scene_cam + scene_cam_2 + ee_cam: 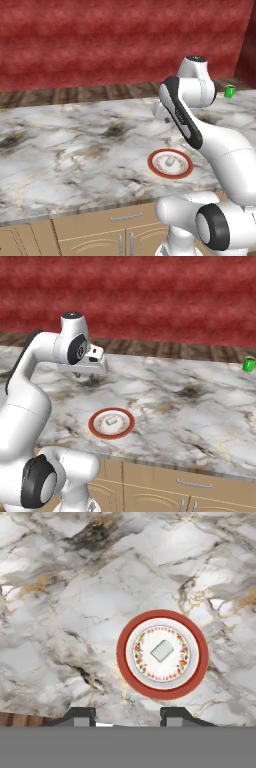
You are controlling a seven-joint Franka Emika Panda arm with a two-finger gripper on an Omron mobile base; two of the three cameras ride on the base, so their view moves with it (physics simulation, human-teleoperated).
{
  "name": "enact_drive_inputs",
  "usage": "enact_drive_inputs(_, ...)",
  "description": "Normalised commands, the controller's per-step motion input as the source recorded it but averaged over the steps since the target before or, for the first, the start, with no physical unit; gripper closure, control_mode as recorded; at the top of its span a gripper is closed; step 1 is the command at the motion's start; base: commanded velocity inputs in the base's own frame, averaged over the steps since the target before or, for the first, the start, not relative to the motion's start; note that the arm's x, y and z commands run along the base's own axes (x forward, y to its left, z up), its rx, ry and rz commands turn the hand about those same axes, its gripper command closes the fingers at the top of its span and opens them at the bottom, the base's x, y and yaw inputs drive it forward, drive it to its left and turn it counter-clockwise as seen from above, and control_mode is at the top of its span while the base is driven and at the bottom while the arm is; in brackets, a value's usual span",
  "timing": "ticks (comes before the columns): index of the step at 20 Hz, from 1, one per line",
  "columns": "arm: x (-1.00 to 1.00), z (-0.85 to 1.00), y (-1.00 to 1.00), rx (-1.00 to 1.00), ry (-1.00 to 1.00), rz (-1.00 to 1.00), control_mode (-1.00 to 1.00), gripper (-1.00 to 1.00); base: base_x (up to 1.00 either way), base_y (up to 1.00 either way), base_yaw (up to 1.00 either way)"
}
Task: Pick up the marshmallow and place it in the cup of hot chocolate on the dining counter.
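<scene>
Your marshmallow (162,650) lies in the middle of the red-rimmed plate (125,667), near the front edge of the marble counter (75,145). The green cup (249,364) stands well apart, at the far corner. Your end effector (127,716) hangs above the counter, fingers parted with nothing between them, touching nothing.

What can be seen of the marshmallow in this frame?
The marshmallow is a tiny whitish-grey block with flat faces and soft corners, matte and plain. It lies flat in the middle of the plate, inside the ring of small coloured dots, turned at an angle in the hand view. Only the plate touches it. The plate sits on the counter near its front edge. The claw hangs above, apart from it.
</scene>
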Motion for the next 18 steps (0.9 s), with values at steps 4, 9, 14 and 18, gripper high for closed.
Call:
enact_drive_inputs(4,0.00,-0.02,0.00,0.01,0.00,-0.04,-1.00,-1.00,0.00,0.00,0.00)
enact_drive_inputs(9,0.23,-0.19,-0.27,0.00,0.01,-0.33,-1.00,-1.00,0.00,0.00,0.00)
enact_drive_inputs(14,0.38,-0.22,-0.26,0.00,0.09,-0.43,-1.00,-1.00,0.00,0.00,0.00)
enact_drive_inputs(18,0.07,-0.19,0.00,0.05,0.10,-0.33,-1.00,-1.00,0.00,0.00,0.00)
